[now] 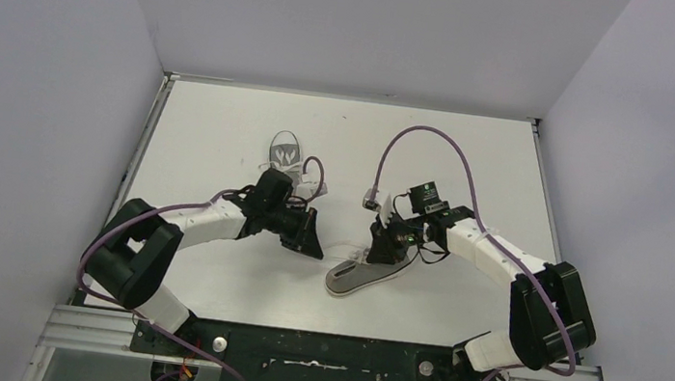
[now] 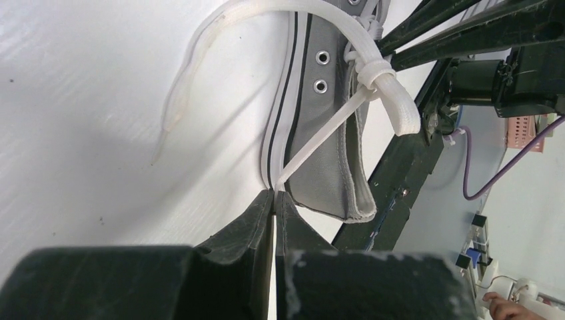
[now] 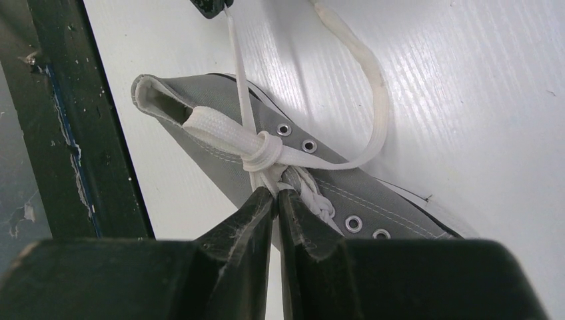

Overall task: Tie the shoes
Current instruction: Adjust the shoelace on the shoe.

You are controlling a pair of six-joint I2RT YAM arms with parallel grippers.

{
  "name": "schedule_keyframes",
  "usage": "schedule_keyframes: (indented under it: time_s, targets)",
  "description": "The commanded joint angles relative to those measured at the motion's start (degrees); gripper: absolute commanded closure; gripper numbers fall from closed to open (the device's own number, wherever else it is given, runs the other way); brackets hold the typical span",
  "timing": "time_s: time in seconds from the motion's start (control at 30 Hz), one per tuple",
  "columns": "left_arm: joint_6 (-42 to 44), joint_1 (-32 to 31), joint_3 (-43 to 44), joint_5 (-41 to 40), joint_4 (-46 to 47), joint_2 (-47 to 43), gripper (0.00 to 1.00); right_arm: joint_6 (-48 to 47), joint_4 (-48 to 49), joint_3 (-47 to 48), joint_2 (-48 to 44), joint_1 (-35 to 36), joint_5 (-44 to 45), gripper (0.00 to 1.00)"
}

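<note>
Two arms meet over the near sneaker (image 1: 357,277) on the white counter (image 1: 226,119).
The right gripper (image 1: 385,247) hangs at its far end and the left gripper (image 1: 313,238) is near on the left, with a faint white lace (image 1: 346,247) between them. The second sneaker (image 1: 285,153) sits farther back.

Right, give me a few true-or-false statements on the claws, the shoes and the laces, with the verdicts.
1. The left claw is shut on a white lace. True.
2. The near shoe stands upright on its sole. False: it lies on its side.
3. The other shoe sits farther back than the near one. True.
4. The near shoe's laces carry no knot. False: a knot sits by its opening.
5. The right claw hangs wide open. False: it is shut, seemingly on lace just below the knot.
</note>
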Motion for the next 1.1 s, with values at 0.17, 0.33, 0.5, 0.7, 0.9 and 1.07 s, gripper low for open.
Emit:
schedule_keyframes:
  time_s: [0.17,0.33,0.5,0.7,0.9,1.07]
  targets:
    - [2.6,0.9,3.7,-1.6,-1.0,-0.2,1.0,0.2,3.7,0.3,-1.1,0.6,0.1,0.86]
    - [-0.9,0.5,2.6,1.4,3.8,0.9,1.0,-1.4,2.5,0.9,-2.1,0.9,0.7,0.75]
    - [-1.5,-1.6,2.4,2.4,5.9,2.1,1.0,-9.1,-2.2,2.8,-5.3,0.8,3.7,0.5]
    - [-1.0,-2.5,1.7,2.3,6.0,2.0,1.0,-17.7,-5.8,2.2,-8.0,0.8,5.3,0.36]
    - [0.5,-2.4,2.8,2.5,4.1,2.4,1.0,-18.8,-0.6,-1.4,-10.3,1.8,3.7,0.36]
    - [0.7,-2.4,2.7,3.2,4.0,2.3,1.0,-17.9,3.6,-3.5,-10.8,2.3,3.0,0.4]
